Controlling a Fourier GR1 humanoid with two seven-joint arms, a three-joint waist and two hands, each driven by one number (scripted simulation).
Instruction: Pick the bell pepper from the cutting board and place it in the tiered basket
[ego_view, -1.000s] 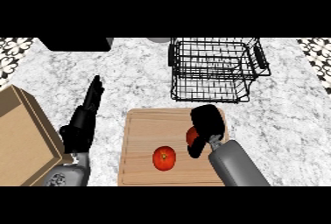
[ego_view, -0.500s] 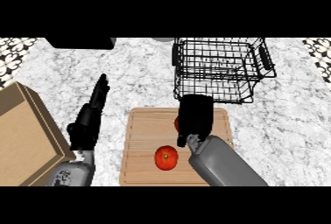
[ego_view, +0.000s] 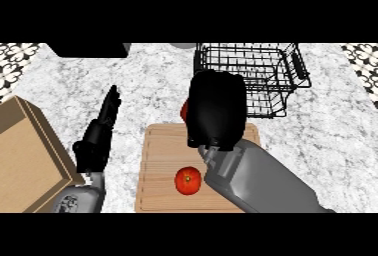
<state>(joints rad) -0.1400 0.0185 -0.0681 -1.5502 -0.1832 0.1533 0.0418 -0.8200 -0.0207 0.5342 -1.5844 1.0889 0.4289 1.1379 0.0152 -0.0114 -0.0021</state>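
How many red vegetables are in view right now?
2. A round red vegetable lies on the cutting board, near its front. Another red piece peeks from under the right hand, mostly hidden.

The desk (ego_view: 148, 65) is showing smooth, mottled grey-and-white stone. The board (ego_view: 159, 165) is looking like pale matt wood with faint grain. The basket (ego_view: 251, 65) is reading as thin black wire. The right hand (ego_view: 215, 107) is catching a dull sheen, like black plastic, above its smooth grey forearm (ego_view: 258, 182). The red tomato (ego_view: 188, 181) is shining glossy. The box (ego_view: 26, 150) at left is looking matt tan.
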